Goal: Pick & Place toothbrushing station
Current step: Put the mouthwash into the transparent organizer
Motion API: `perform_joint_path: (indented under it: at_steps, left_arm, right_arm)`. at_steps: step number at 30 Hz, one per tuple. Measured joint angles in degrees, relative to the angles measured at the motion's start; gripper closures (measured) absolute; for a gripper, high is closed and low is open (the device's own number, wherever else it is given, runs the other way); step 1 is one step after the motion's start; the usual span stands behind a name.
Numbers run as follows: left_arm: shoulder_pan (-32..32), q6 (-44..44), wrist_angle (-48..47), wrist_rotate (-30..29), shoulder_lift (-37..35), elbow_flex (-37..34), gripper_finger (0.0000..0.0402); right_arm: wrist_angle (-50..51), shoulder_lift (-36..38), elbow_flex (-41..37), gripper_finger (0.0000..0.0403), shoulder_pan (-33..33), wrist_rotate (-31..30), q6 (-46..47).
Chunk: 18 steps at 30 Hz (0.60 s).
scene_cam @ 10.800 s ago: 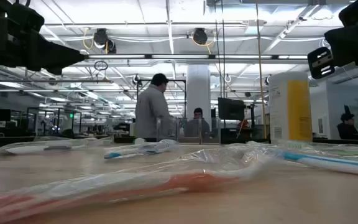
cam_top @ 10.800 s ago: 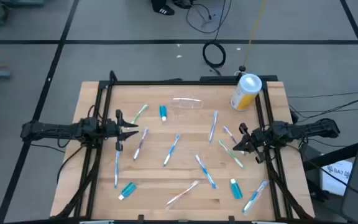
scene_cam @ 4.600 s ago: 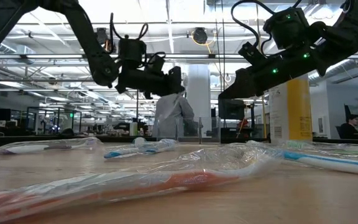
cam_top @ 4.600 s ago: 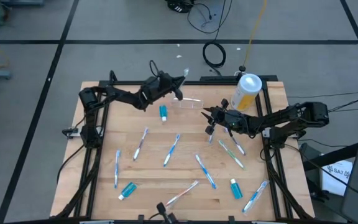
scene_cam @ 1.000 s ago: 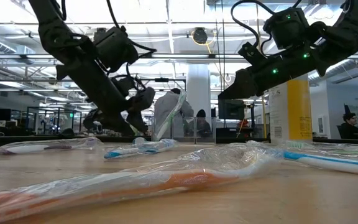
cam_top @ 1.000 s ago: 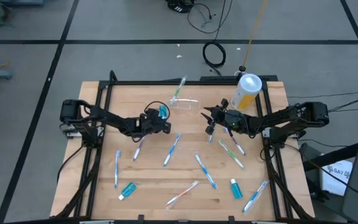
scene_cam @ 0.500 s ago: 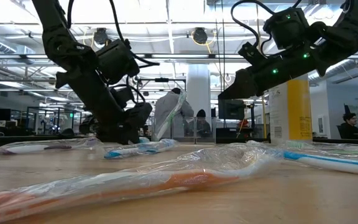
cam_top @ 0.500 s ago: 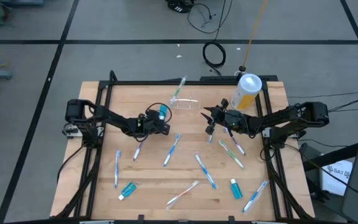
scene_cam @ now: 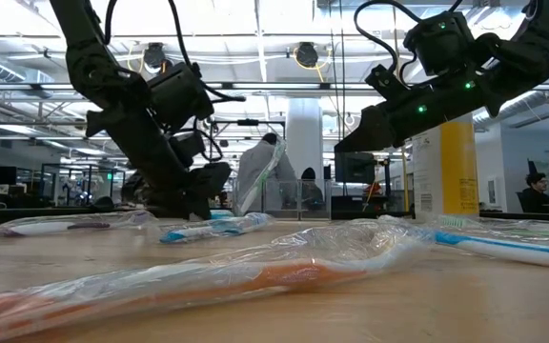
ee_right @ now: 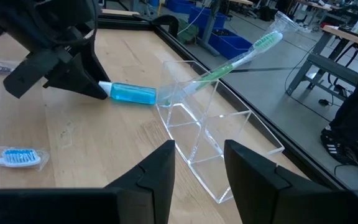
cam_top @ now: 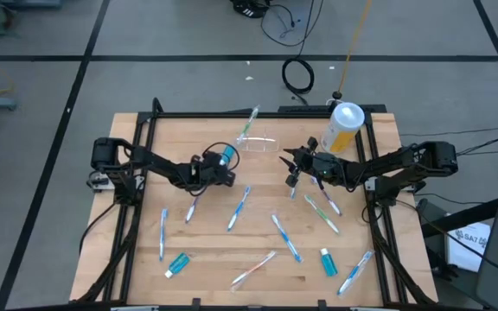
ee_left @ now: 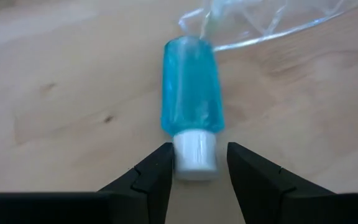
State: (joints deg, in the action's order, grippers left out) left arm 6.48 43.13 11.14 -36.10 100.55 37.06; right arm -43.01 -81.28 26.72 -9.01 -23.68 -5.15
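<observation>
Hidden and cut-off parts

In the left wrist view the blue tube's (ee_left: 191,112) white cap sits partly behind the left gripper's (ee_left: 197,171) fingers. In the low view a foreground wrapped toothbrush (scene_cam: 208,281) is blurred, and the clear station (scene_cam: 289,195) is barely discernible.

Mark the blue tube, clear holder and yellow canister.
blue tube (ee_left: 190,87): left wrist view, middle of its blue body.
clear holder (ee_right: 194,127): right wrist view, a clear inner wall.
yellow canister (cam_top: 338,136): high view, its yellow side below the white lid.
</observation>
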Motion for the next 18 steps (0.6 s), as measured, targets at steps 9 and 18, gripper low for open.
perform_joint_path:
  at_steps: [9,18]
  left_arm:
    - [0.00,-0.98,0.39,-0.03,0.00,0.00,0.0291]
    - [0.00,-0.60,-0.53,-0.24,-0.02,0.00,0.0282]
  right_arm:
    - [0.00,0.00,0.00,0.0273,0.00,0.00,0.00]
    - [0.00,0.00,-0.01,0.0273,0.01,0.00,0.00]
